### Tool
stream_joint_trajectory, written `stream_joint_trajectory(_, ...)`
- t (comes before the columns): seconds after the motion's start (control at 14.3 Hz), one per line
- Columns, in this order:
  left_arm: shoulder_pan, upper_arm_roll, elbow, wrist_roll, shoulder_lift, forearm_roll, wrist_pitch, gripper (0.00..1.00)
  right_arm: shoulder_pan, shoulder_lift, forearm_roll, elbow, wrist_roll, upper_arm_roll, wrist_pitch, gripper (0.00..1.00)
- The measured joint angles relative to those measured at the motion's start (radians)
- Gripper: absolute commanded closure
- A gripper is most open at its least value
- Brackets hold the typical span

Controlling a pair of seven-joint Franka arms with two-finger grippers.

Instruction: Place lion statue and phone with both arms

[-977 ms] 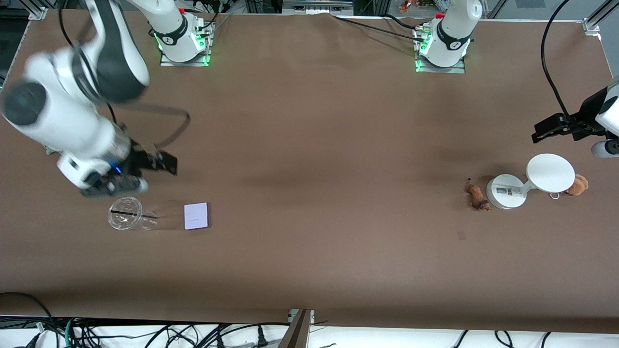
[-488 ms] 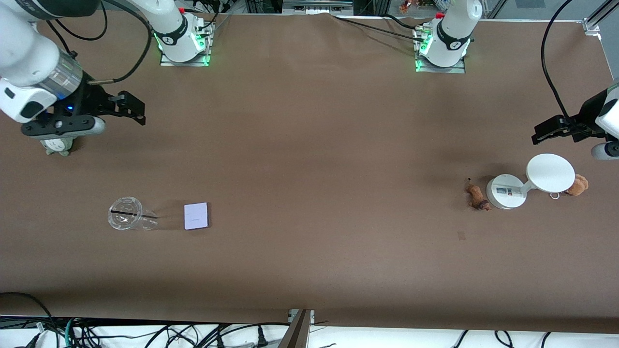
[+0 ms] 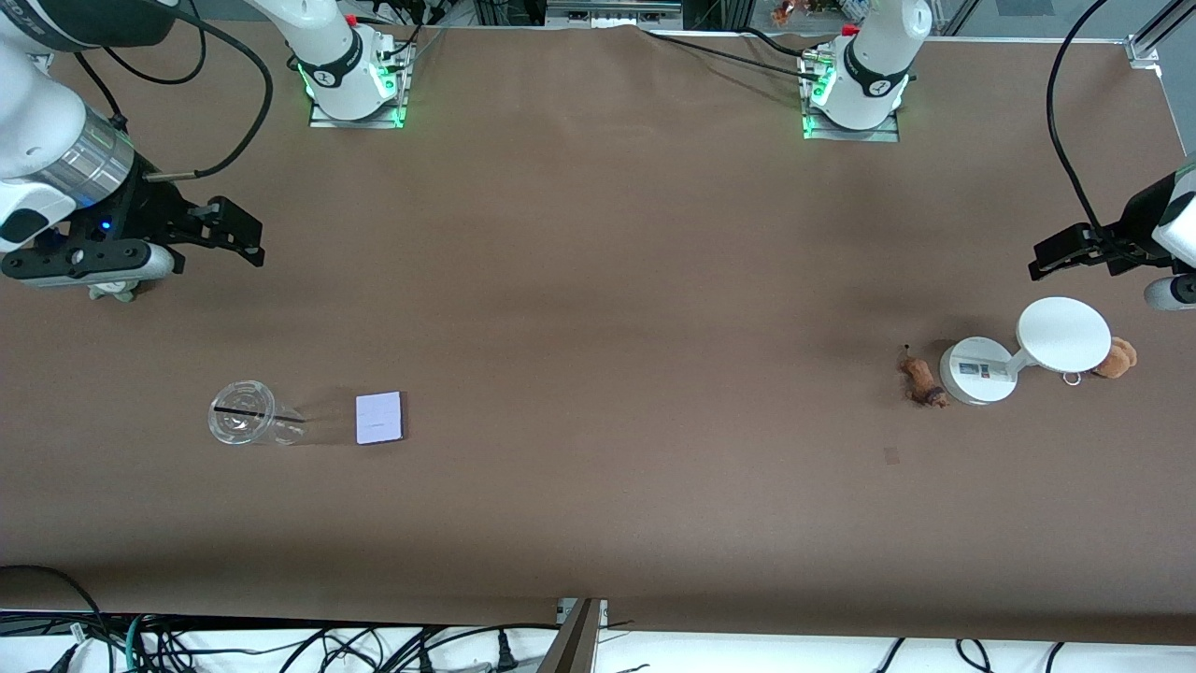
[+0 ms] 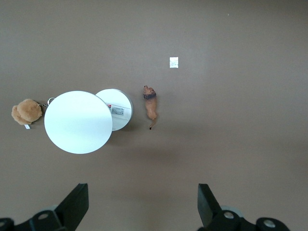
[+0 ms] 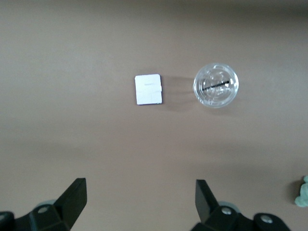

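Item 1: lion statue (image 3: pixel 922 379). Small, long brown figurine lying on its side on the tabletop (image 3: pixel 598 280) toward the left arm's end, just beside the round base of a white stand (image 3: pixel 977 371); whether they touch cannot be told. Dark mane at one end, thin tail at the other. Judged light and rigid, with a narrow rounded body that may roll or slip; best taken across the middle of the body, clear of the tail and of the stand. A fuzzy orange-brown plush (image 3: pixel 1116 356) lies beside the stand's disc, on the side away from the lion.

Item 2: phone (image 3: pixel 379 417). Flat pale rectangle with a dark edge, lying flat toward the right arm's end, near a clear plastic cup (image 3: pixel 245 412) but apart from it. Judged stiff, smooth and thin; little height to grip, so the hold should be across the two closer edges, fingers set low against the tabletop. Slipping is the likely fault.

Item 3: left pincer (image 4: pixel 142 204). Empty, fingers spread wide, raised over bare tabletop at the left arm's end, farther from the front camera than the stand.

Item 4: right pincer (image 5: pixel 139 202). Empty, fingers spread wide, raised at the right arm's end over bare tabletop, well apart from the phone.

Neither item is yet taken up.
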Motion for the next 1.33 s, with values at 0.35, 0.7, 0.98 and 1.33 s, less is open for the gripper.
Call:
stream_joint_trajectory(0.35, 0.000, 0.000, 0.001, 0.000, 0.000, 0.000, 0.000, 0.00, 0.008, 0.021, -0.063, 0.036, -0.001, 0.005, -0.033, 0.00)
stream_joint_trajectory(0.7, 0.000, 0.000, 0.001, 0.000, 0.000, 0.000, 0.000, 0.00, 0.008, 0.024, -0.064, 0.036, -0.001, 0.004, -0.132, 0.00)
stream_joint_trajectory(0.98, 0.000, 0.000, 0.001, 0.000, 0.000, 0.000, 0.000, 0.00, 0.007, 0.024, -0.064, 0.036, -0.001, 0.003, -0.140, 0.00)
stream_joint_trajectory(1.33, 0.000, 0.000, 0.002, 0.000, 0.000, 0.000, 0.000, 0.00, 0.007, 0.024, -0.064, 0.037, 0.000, 0.002, -0.139, 0.00)
